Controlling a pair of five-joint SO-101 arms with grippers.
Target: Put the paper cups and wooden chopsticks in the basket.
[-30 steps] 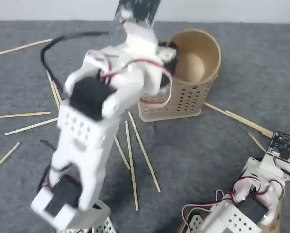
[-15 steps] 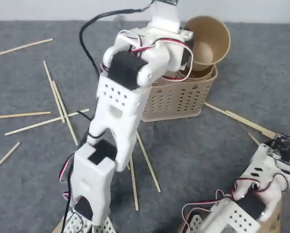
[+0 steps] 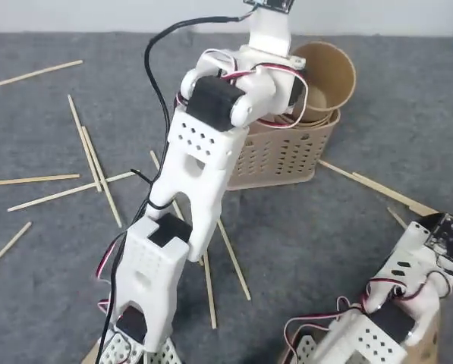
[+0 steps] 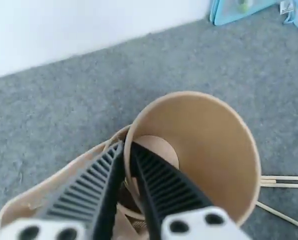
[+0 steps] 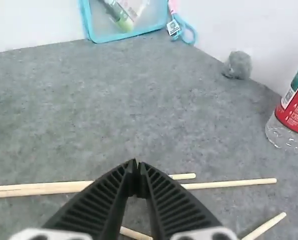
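The grey, carpet-like tabletop [image 3: 325, 227] carries everything. The left arm [image 3: 203, 174] stretches from the near edge up across the middle to the basket, while the right arm [image 3: 408, 303] sits folded low at the near right corner.

The beige perforated basket [image 3: 279, 155] stands at the far middle of the tabletop. A brown paper cup [image 3: 328, 72] is tilted over the basket's far right corner, its mouth turned up toward the high camera, and the rim of a second cup [image 3: 317, 117] shows just beneath it inside the basket.

Wooden chopsticks [image 3: 97, 163] lie scattered flat on the tabletop: several to the left of the basket, a few by the left arm's base, and more to the right.

The left end effector [image 4: 128, 146] is pinched shut on the tilted paper cup's rim, one finger inside the cup and one outside, with the cup wall between them. The right end effector [image 5: 136, 164] is closed with its tips touching and holds nothing; it is above two chopsticks [image 5: 228, 183] lying on the tabletop.
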